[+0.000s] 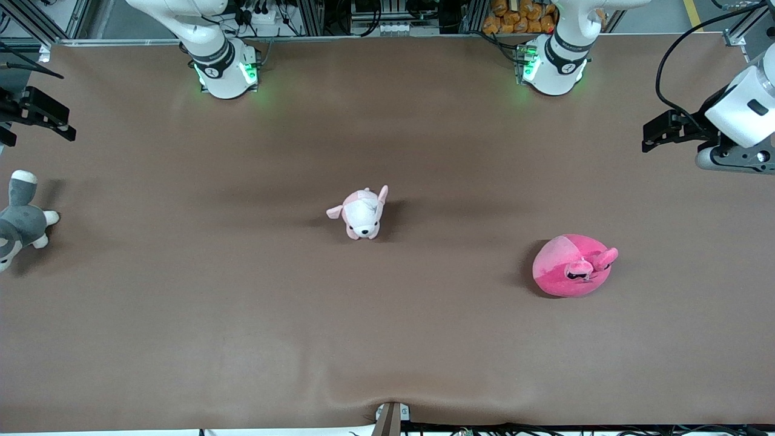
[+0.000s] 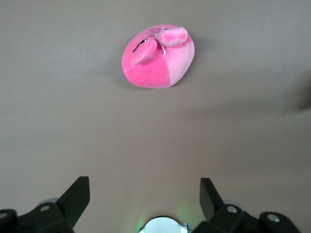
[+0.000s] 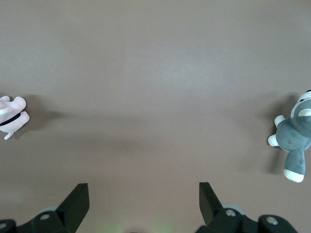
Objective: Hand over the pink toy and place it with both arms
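Note:
The pink toy point(image 1: 572, 266) lies on the brown table toward the left arm's end, round and hot pink with a lighter patch. It also shows in the left wrist view point(image 2: 158, 57), well apart from the fingers. My left gripper point(image 1: 657, 136) hangs high over the left arm's end of the table, open and empty point(image 2: 144, 187). My right gripper point(image 1: 54, 124) hangs high over the right arm's end, open and empty point(image 3: 143, 191). Neither touches anything.
A small pale pink-and-white puppy plush point(image 1: 362, 213) stands at the table's middle and shows in the right wrist view point(image 3: 10, 116). A grey-and-white plush animal point(image 1: 21, 221) lies at the right arm's end, also seen by the right wrist point(image 3: 294, 138). The table point(image 1: 387, 339) is brown.

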